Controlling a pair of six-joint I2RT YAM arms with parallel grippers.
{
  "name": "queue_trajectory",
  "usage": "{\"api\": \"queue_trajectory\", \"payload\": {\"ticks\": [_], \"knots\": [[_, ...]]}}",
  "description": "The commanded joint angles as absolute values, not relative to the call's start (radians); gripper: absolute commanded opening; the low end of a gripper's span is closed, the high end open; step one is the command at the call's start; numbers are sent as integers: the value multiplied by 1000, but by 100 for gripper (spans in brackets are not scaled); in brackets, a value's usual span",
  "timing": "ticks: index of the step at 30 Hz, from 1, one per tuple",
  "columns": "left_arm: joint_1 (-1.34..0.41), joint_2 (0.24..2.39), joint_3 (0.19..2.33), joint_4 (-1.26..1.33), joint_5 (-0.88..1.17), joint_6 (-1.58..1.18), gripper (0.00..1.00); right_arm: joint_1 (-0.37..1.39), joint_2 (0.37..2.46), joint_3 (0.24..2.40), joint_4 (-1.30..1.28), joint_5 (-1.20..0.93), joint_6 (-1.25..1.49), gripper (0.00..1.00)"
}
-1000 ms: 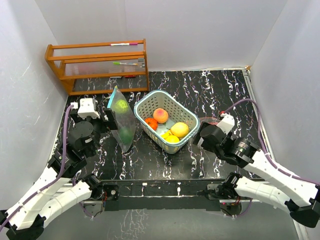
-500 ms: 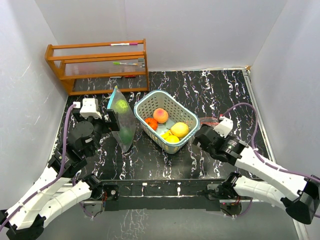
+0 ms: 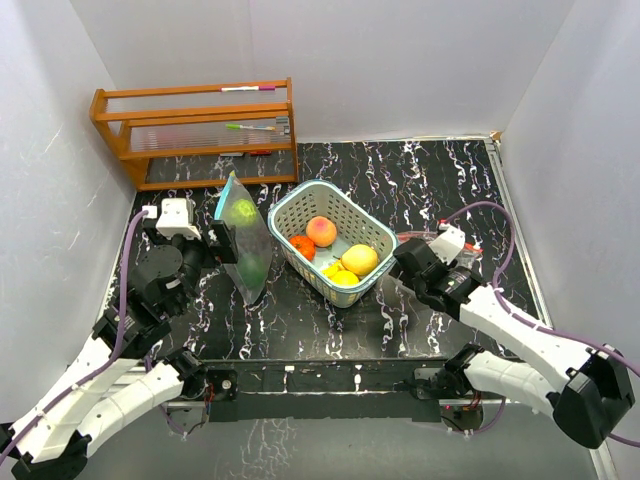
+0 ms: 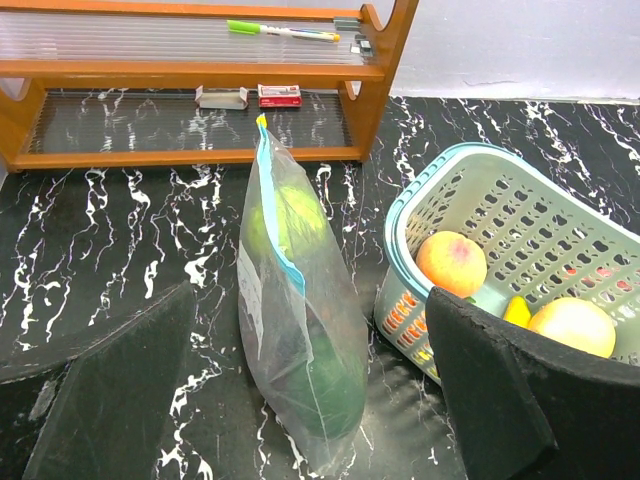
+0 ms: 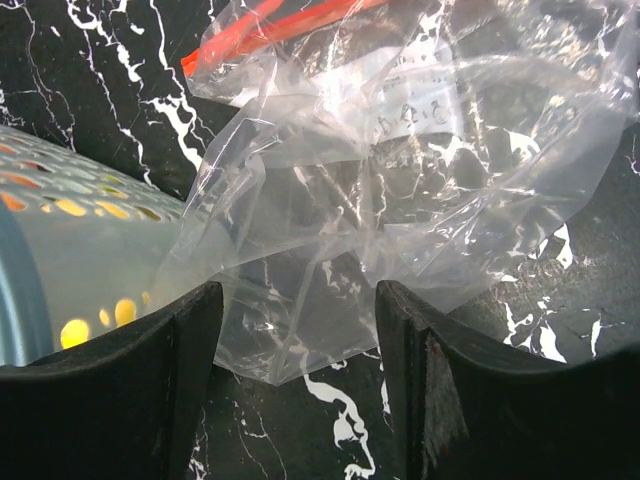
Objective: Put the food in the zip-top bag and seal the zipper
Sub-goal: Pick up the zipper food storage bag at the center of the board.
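A clear zip-top bag (image 3: 245, 250) with a blue zipper stands upright left of the basket, with green food (image 4: 285, 215) inside it. My left gripper (image 3: 218, 243) is open just left of it, and its wide jaws frame the bag (image 4: 300, 330) without touching. A peach (image 3: 321, 230), an orange-red piece (image 3: 302, 246) and yellow food (image 3: 359, 259) lie in the teal basket (image 3: 300, 200). A second, crumpled clear bag (image 5: 400, 170) with a red zipper lies right of the basket. My right gripper (image 5: 297, 295) is open, its fingers on either side of this bag's near corner.
A wooden rack (image 3: 200, 130) with markers on its shelves stands at the back left, with small boxes (image 4: 280, 95) under it. The basket wall (image 5: 80, 270) is close on the right gripper's left. White walls enclose the black marbled table.
My right arm has moved down over the red-zipper bag, and its jaws have narrowed. The left arm and the blue-zipper bag have not moved.
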State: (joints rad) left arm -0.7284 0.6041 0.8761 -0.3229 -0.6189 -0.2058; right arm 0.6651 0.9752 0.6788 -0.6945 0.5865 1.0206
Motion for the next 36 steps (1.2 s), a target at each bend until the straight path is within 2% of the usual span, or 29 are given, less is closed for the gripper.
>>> {"api": "queue_trajectory", "payload": {"ticks": [1, 8, 12, 15, 24, 28, 36], "knots": [[-724, 597, 868, -334, -612, -196, 97, 622, 977, 657, -549, 569, 956, 62], [-724, 600, 875, -342, -611, -197, 97, 563, 1020, 612, -445, 523, 910, 45], [-724, 595, 880, -347, -617, -191, 97, 555, 1024, 607, -422, 527, 891, 21], [-724, 594, 885, -353, -618, -189, 97, 555, 990, 620, -440, 552, 864, 8], [-723, 620, 932, -359, -600, -179, 97, 555, 741, 775, -611, 581, 714, 8], [-724, 637, 968, -357, -584, -169, 97, 555, 625, 851, -565, 503, 591, 8], [-724, 640, 973, -353, -538, -200, 97, 555, 602, 1027, -511, 284, 464, 8]]}}
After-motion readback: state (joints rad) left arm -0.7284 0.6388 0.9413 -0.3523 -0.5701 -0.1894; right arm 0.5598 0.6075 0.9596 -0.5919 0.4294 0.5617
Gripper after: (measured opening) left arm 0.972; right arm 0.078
